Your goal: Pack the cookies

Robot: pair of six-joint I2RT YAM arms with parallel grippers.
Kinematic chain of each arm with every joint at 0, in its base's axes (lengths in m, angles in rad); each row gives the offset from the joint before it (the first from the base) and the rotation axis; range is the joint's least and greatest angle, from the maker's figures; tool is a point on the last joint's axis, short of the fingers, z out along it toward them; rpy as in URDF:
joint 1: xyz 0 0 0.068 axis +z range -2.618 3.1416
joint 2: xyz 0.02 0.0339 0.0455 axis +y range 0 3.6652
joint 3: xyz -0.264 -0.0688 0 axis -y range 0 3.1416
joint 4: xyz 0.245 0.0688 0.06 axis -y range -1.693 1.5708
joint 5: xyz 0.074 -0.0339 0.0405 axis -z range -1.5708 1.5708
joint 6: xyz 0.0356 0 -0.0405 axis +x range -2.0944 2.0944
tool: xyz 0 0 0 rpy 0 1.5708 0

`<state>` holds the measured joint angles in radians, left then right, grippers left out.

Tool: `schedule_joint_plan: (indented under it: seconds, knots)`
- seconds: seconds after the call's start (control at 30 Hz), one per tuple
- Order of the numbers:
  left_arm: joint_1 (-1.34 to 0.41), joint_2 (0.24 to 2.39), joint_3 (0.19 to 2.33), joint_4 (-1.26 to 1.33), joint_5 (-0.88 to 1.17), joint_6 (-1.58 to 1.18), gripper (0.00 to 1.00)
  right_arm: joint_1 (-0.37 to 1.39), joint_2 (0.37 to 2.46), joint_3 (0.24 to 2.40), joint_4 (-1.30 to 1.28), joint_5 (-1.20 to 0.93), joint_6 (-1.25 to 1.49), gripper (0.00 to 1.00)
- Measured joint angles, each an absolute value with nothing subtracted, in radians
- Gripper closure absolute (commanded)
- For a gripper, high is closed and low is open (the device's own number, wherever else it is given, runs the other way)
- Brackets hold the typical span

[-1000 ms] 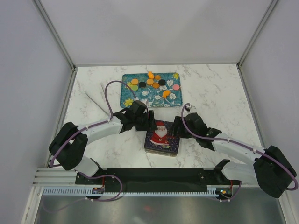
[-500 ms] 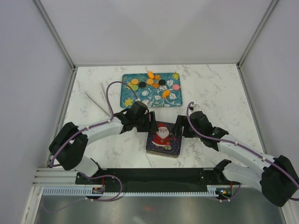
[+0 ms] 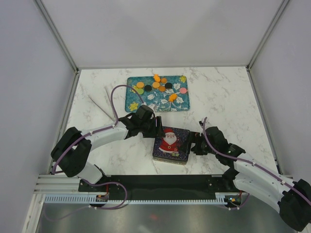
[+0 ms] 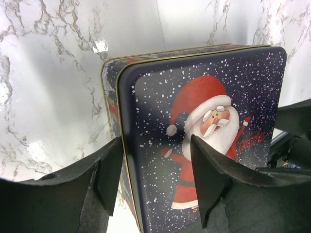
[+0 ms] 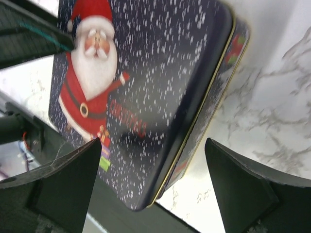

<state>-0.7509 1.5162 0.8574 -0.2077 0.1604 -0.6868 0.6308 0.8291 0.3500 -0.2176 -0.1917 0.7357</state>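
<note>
The cookies (image 3: 156,85), small orange, black, green and pink discs, lie on a patterned teal tray (image 3: 150,102) at the back of the table. A dark blue Santa tin (image 3: 170,144) with its lid on lies near the front. My left gripper (image 3: 155,129) is open at the tin's far left corner; in the left wrist view (image 4: 155,179) one finger is beside the tin's side (image 4: 111,104) and the other over the lid. My right gripper (image 3: 193,145) is wide open at the tin's right side. In the right wrist view (image 5: 155,189) the tin's corner (image 5: 146,145) lies between the fingers, untouched.
Two thin metal rods (image 3: 103,106) lie on the marble to the left of the tray. The black base plate (image 3: 160,183) runs along the near edge just below the tin. White walls enclose the table on three sides.
My right arm has drawn back toward the near right, and its gripper now sits nearer the front beside the tin. The tin has turned slightly. The left gripper has stayed in place.
</note>
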Motion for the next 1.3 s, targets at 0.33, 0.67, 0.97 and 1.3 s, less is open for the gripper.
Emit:
schedule_joint_plan:
  seconds: [0.33,0.67,0.97,1.3]
  knots:
    - [-0.749,1.516,0.857,-0.207,0.162,-0.688,0.36,0.629,0.802,0.173,-0.005,-0.336,0.878,0.25]
    - [-0.716,1.506,0.857,-0.213,0.059,-0.686,0.36,0.624,0.985,0.265,0.067,-0.362,0.92,0.66]
    - [-0.678,1.502,0.857,-0.212,-0.021,-0.686,0.36,0.624,1.2,0.44,0.026,-0.377,0.861,0.69]
    - [-0.65,1.502,0.857,-0.208,0.059,-0.687,0.36,0.618,1.182,0.481,-0.036,-0.292,0.77,0.28]
